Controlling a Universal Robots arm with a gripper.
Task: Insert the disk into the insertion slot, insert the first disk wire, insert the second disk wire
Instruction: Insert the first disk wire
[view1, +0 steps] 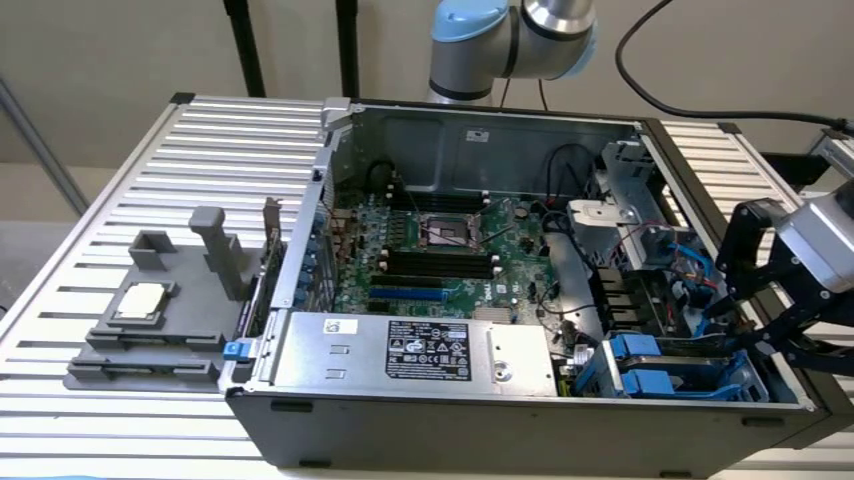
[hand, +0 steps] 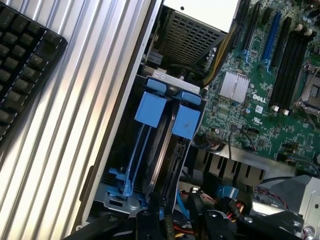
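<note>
The insertion slot (view1: 667, 372), a blue-grey drive cage, sits in the near corner of the open computer case on the exterior view's right. Two bright blue carrier tabs (hand: 150, 107) stand side by side at its mouth. The disk (hand: 167, 155) stands on edge inside the cage, a dark slab between blue rails. My gripper (view1: 747, 325) hangs just over the case's wall at the exterior view's right, beside the cage. In the wrist view its black body (hand: 175, 227) is over a tangle of wires: a blue cable (hand: 182, 205) and red and yellow leads (hand: 235, 212). What it touches is hidden.
A silver power supply with a black label (view1: 427, 350) lies along the case's near side. The green motherboard (view1: 441, 250) fills the middle. A grey fixture holding a chip (view1: 147, 310) sits on the slatted table (view1: 200, 130). A black keyboard (hand: 20, 65) lies beside the case.
</note>
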